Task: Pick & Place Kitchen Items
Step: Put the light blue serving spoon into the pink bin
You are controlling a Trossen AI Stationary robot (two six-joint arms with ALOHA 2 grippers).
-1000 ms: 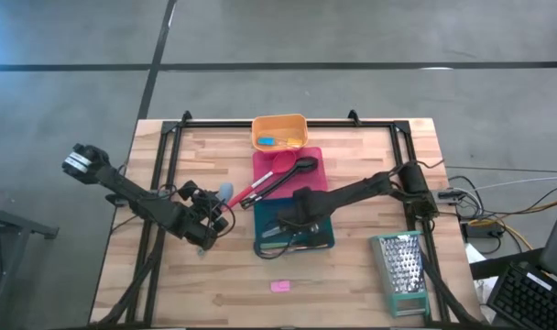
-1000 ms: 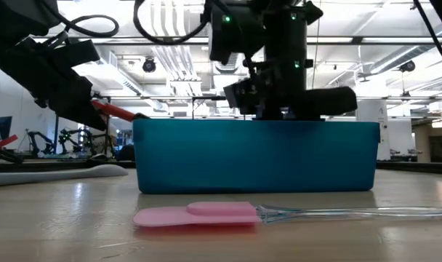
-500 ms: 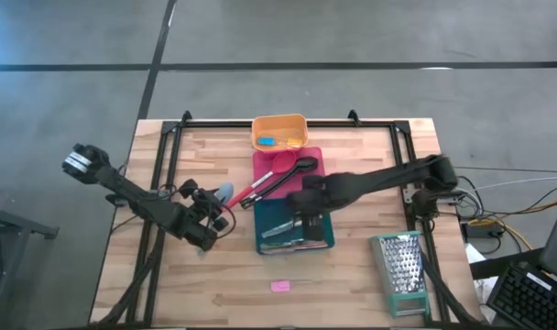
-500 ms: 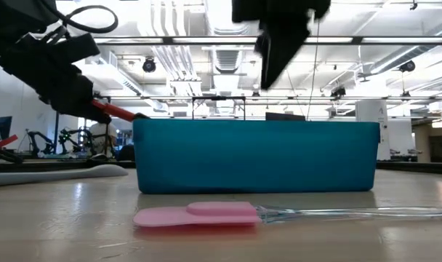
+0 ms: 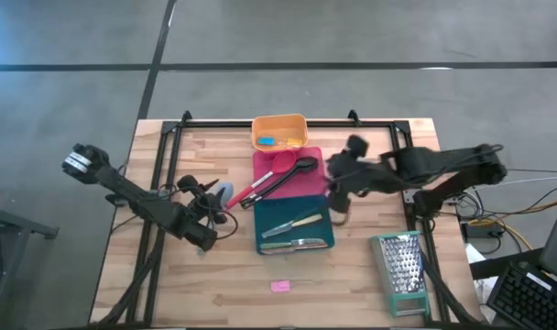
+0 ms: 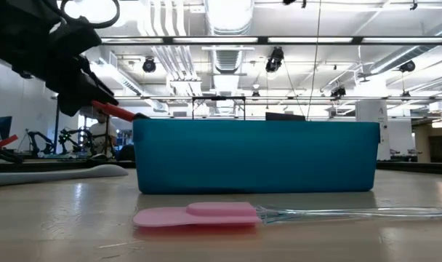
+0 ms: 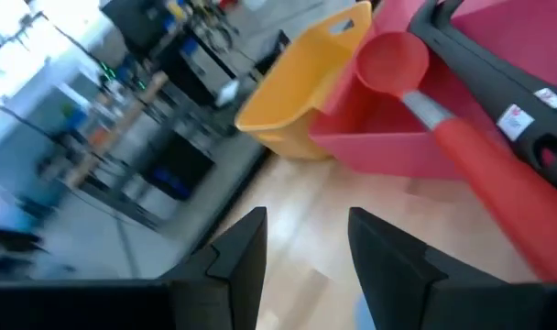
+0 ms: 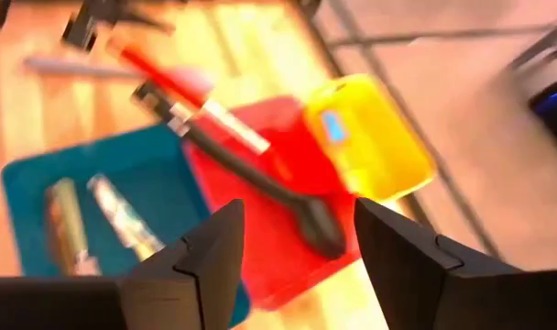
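My left gripper stands open low over the table's left half, with only bare wood between its fingers. Beside it lie a grey spoon and the handle end of the red spatula. The spatula's round head rests in the pink tray, next to a black spoon. The teal tray holds a yellow-handled knife and metal tongs. My right gripper hangs open high above the trays, with nothing in it.
An orange tray with a small blue piece stands at the far edge. A metal box grater stands near the right front corner. A pink spatula lies on the bare wood near the front edge, before the teal tray.
My right gripper has risen out of the teal tray and swung up toward the table's right and far side, turning as it went. The knife and tongs stay lying in the tray. My left gripper has rolled about its wrist and risen a little.
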